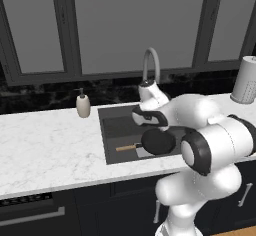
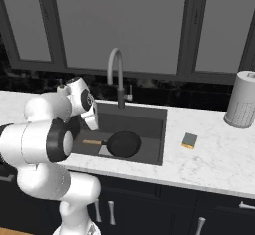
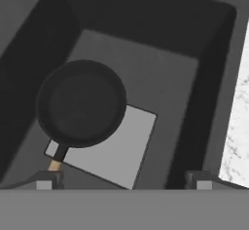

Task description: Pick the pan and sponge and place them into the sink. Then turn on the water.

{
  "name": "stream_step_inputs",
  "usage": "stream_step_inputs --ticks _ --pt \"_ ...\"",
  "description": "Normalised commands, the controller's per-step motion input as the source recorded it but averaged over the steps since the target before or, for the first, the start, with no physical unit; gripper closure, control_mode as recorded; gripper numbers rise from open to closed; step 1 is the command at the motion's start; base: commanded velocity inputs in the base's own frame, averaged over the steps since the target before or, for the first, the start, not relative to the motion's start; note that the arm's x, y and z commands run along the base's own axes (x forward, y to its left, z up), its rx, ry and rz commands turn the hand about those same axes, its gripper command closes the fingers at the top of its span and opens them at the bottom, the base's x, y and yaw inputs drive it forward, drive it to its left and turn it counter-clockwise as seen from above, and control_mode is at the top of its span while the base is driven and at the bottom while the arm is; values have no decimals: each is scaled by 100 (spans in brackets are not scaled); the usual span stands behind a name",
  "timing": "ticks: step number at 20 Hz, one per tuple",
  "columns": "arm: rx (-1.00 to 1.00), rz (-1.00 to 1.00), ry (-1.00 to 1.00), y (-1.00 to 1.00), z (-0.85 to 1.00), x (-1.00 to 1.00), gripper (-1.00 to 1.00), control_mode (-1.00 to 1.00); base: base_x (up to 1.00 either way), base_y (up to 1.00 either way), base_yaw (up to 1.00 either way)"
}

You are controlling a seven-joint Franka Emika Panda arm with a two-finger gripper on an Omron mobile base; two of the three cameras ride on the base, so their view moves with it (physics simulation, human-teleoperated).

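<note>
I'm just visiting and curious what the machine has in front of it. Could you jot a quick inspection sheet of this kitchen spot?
Surface: white marble counter.
Job's things: pan lies in the sink, partly over the drain plate; sponge on the counter right of the sink; faucet with no water seen.
Clutter: soap bottle, paper towel roll.
Tool: open, above the sink, holding nothing.
Cables: nothing seen.
Surroundings: windows, dark cabinets.

Big dark-framed windows (image 1: 125,25) span back wall, grey panes. Black marble backsplash (image 1: 40,100) below. White marble counter (image 1: 45,150) over dark navy cabinets (image 2: 164,209) w/ silver handles. Soap dispenser (image 1: 83,104) & paper towel roll (image 2: 243,99) on counter.
</note>
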Motion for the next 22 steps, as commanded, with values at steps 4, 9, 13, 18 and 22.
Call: stream_step_inputs --ticks 4,9,13,18,22 --pt "0 19 0 -78 49 -51 -100 -100 0 0 0" --pt "0 21 0 -87 29 -63 -100 -100 0 0 0" --pt "1 25 0 -85 31 -31 -100 -100 0 0 0" --pt "3 24 1 -69 43 0 -100 -100 0 0 0" --pt "2 19 4 -64 35 2 -100 -100 0 0 0"
